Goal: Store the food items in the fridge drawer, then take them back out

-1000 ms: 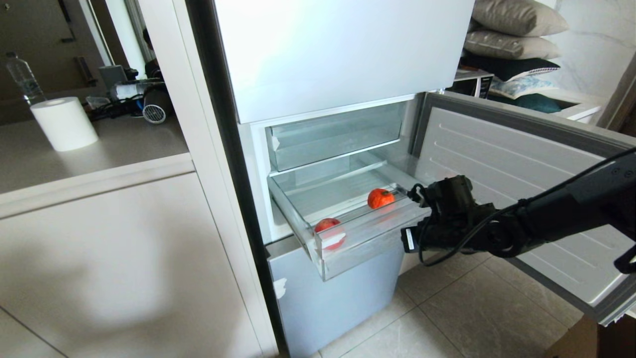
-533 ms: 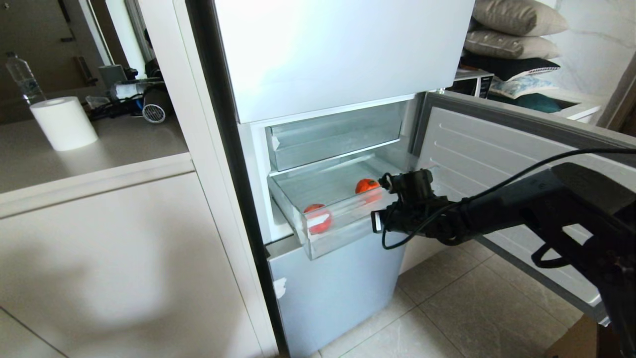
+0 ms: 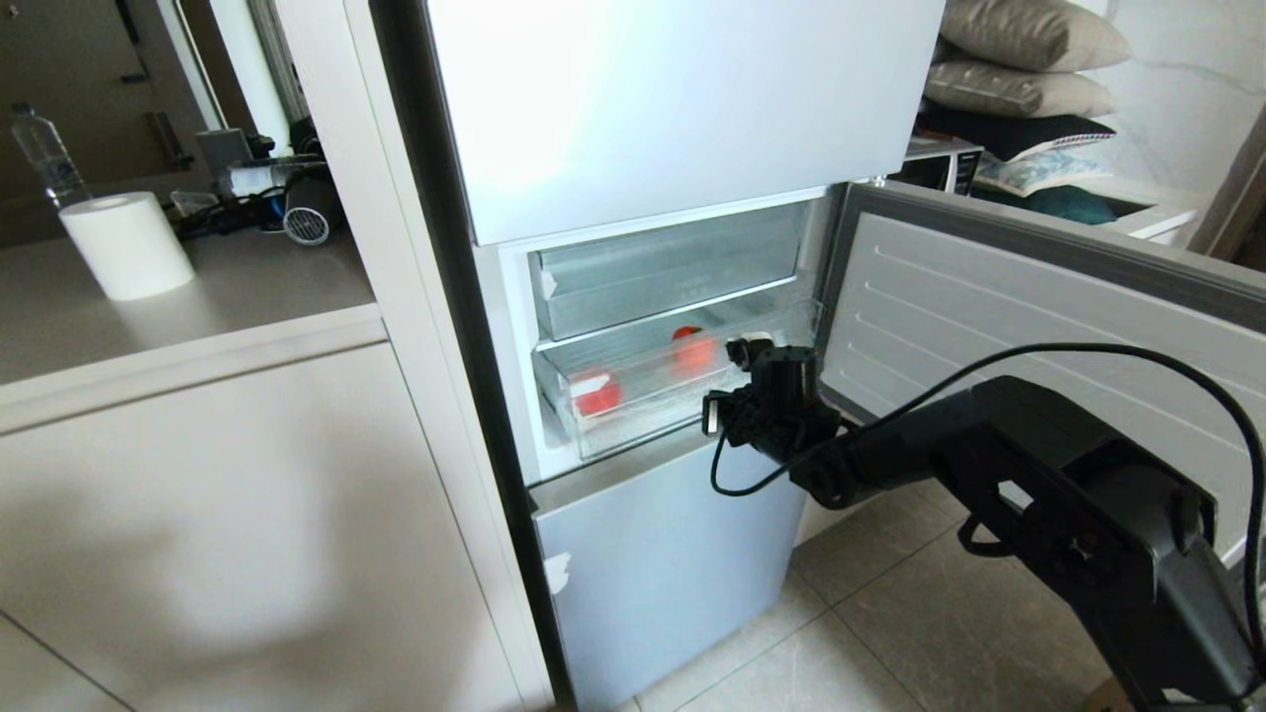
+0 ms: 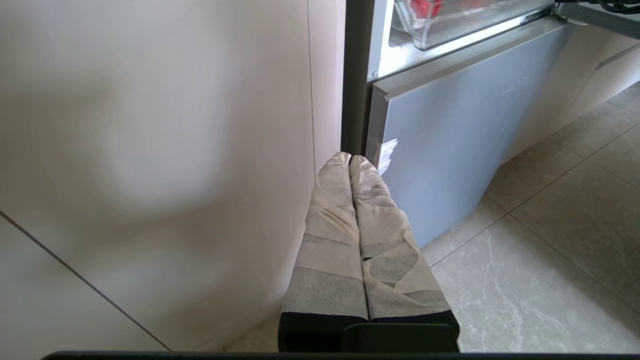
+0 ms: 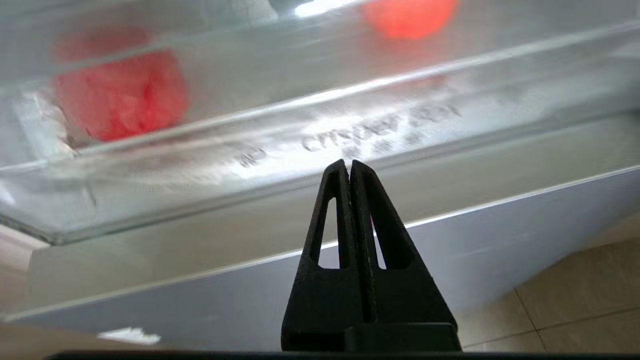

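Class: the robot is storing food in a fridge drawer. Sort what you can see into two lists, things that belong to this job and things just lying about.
Part of the job:
- clear drawer
- two red fruits
- right end effector, shut, at the drawer front

Just lying about:
- paper roll
- water bottle
- pillows

Paper roll [image 3: 127, 244], water bottle [image 3: 45, 153], pillows [image 3: 1029, 54]

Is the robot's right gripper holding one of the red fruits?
No, the right gripper has its jaws shut on nothing, outside the fridge drawer holding both fruits.
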